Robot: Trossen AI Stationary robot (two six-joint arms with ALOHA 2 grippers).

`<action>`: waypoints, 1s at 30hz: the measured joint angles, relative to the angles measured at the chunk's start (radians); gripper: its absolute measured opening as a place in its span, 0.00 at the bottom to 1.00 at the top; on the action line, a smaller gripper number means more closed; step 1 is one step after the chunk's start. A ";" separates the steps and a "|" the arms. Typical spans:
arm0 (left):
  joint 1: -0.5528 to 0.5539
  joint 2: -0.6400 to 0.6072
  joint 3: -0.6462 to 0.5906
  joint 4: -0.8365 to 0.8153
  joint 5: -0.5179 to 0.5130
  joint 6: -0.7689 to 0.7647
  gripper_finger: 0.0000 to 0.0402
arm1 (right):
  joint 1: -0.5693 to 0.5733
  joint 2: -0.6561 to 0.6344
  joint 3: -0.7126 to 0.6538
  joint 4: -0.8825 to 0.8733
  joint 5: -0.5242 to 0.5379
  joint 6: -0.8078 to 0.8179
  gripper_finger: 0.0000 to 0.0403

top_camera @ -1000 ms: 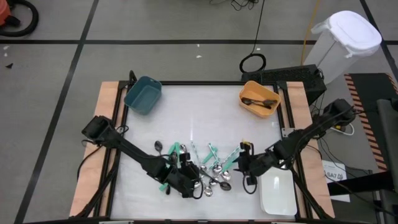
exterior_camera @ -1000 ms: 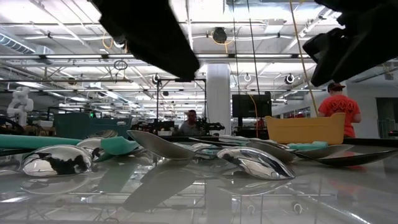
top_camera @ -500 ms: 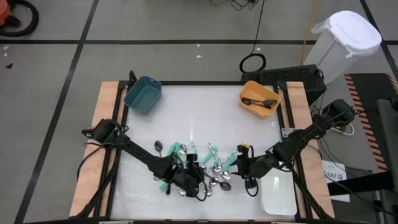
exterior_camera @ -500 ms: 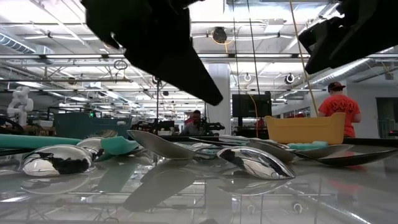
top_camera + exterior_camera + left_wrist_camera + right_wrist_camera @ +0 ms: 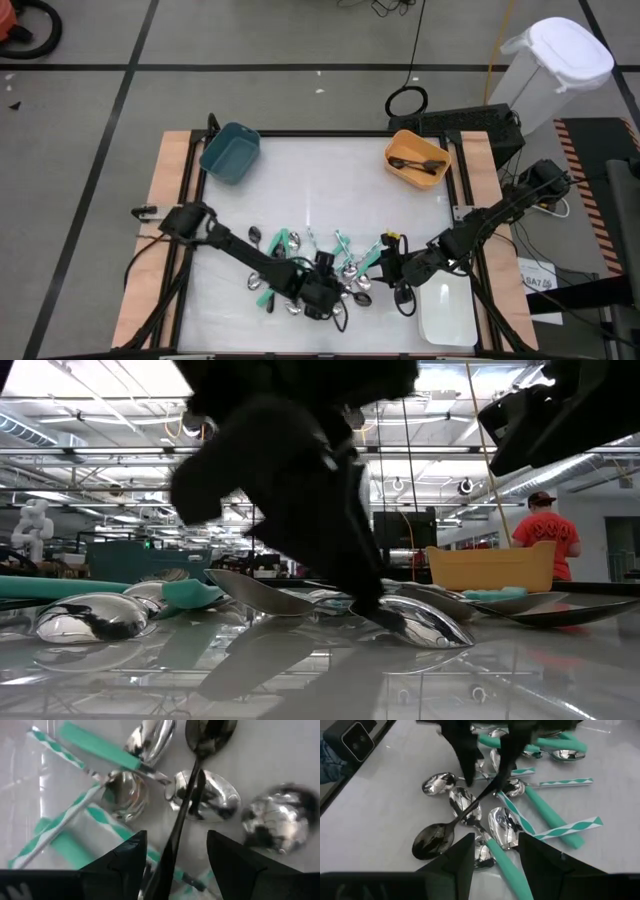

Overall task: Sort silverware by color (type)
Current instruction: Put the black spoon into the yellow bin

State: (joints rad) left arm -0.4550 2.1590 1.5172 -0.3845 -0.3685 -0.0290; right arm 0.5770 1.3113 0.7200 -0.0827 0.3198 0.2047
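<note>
The silverware (image 5: 335, 272) lies in a loose pile near the table's front edge: shiny silver spoons, teal-handled ones and a black spoon (image 5: 434, 840). My left gripper (image 5: 322, 290) is down in the pile, open. Its fingers (image 5: 131, 851) stand one on each side of the black spoon's handle (image 5: 181, 815), and the right wrist view shows them (image 5: 466, 760) reaching down over that handle (image 5: 487, 787). My right gripper (image 5: 388, 262) hovers open (image 5: 496, 840) just right of the pile, nothing between its fingers. My left gripper comes at the black spoon's handle (image 5: 175, 840) slanting down from the table's left and near side, fingers astride it and across it. The spoon lies flat on other spoons. Whether a finger touches the handle or the silver spoon (image 5: 420, 622) below, I cannot tell.
A teal bin (image 5: 230, 152) stands at the far left and an orange bin (image 5: 417, 160) with dark utensils at the far right. A white tray (image 5: 445, 312) lies at the near right. The low view shows a person in a red shirt (image 5: 545, 532) beyond the table.
My left gripper has moved toward the table's right edge and down into the pile, rolling about its own axis as it went, and its fingers now reach the spoons. The opening looks the same. The silverware has not shifted.
</note>
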 joint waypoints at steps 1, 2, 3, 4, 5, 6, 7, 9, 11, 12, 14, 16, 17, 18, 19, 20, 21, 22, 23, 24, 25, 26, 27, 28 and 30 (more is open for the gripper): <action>0.002 0.017 0.022 -0.004 0.004 0.004 0.51 | 0.000 0.000 0.000 -0.003 0.000 0.000 0.37; 0.003 0.026 0.037 -0.020 0.005 0.013 0.51 | 0.000 0.000 0.000 -0.005 0.000 0.000 0.37; 0.003 0.036 0.052 -0.045 0.006 0.021 0.51 | 0.000 0.000 0.000 -0.004 -0.001 0.000 0.37; 0.003 0.048 0.071 -0.047 0.008 0.025 0.51 | 0.000 0.000 0.000 -0.004 -0.001 0.000 0.37; 0.003 0.058 0.083 -0.044 0.011 0.030 0.51 | 0.000 0.000 0.000 -0.004 -0.001 0.000 0.37; 0.003 0.065 0.086 -0.054 0.011 0.031 0.51 | 0.000 0.000 0.000 -0.004 -0.001 0.000 0.37; 0.004 0.069 0.092 -0.060 0.011 0.031 0.51 | 0.000 0.000 0.000 -0.003 -0.001 0.000 0.37; 0.009 0.073 0.097 -0.066 0.021 0.030 0.51 | 0.000 0.000 0.000 -0.004 -0.002 0.000 0.37; 0.011 0.074 0.097 -0.067 0.028 0.030 0.51 | 0.000 0.000 0.000 -0.003 -0.002 0.000 0.37; 0.013 0.074 0.097 -0.069 0.036 0.030 0.51 | 0.000 0.000 0.000 -0.003 -0.002 0.000 0.37; 0.020 0.074 0.098 -0.074 0.060 0.027 0.51 | 0.000 0.000 0.000 -0.004 -0.002 -0.005 0.37; 0.030 0.074 0.098 -0.076 0.080 0.028 0.50 | 0.000 0.000 0.000 -0.003 -0.002 -0.008 0.37; 0.036 0.074 0.098 -0.077 0.096 0.028 0.48 | 0.000 0.000 0.000 -0.004 -0.002 -0.008 0.37; 0.043 0.073 0.099 -0.076 0.115 0.028 0.46 | 0.000 0.000 0.000 -0.003 -0.002 -0.008 0.37; 0.049 0.073 0.099 -0.077 0.132 0.030 0.44 | 0.000 0.000 0.000 -0.003 -0.002 -0.008 0.37; 0.055 0.073 0.099 -0.077 0.150 0.032 0.42 | 0.000 0.000 0.000 -0.004 -0.002 -0.008 0.37; 0.061 0.073 0.099 -0.078 0.171 0.037 0.40 | 0.000 0.000 0.000 -0.004 -0.002 -0.008 0.37; 0.068 0.073 0.099 -0.078 0.193 0.043 0.38 | 0.000 0.000 0.000 -0.004 -0.003 -0.008 0.37; 0.074 0.073 0.099 -0.078 0.211 0.050 0.36 | 0.000 0.000 0.000 -0.004 -0.003 -0.008 0.37; 0.077 0.073 0.099 -0.078 0.222 0.057 0.34 | 0.000 0.000 0.000 -0.004 -0.003 -0.008 0.37; 0.080 0.073 0.099 -0.078 0.225 0.064 0.33 | 0.000 0.000 0.000 -0.004 -0.003 -0.008 0.37; 0.082 0.073 0.099 -0.078 0.226 0.068 0.31 | 0.000 0.000 0.000 -0.004 -0.003 -0.008 0.37; 0.084 0.073 0.099 -0.078 0.227 0.069 0.31 | 0.000 0.000 0.000 -0.004 -0.003 -0.008 0.37; 0.087 0.073 0.099 -0.079 0.228 0.070 0.30 | 0.000 0.000 0.000 -0.004 -0.003 -0.008 0.37; 0.090 0.073 0.098 -0.080 0.228 0.078 0.28 | 0.000 0.000 0.000 -0.004 -0.003 -0.006 0.37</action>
State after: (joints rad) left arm -0.3646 2.2322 1.6154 -0.4644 -0.1405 0.0494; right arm 0.5770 1.3109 0.7200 -0.0864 0.3168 0.1982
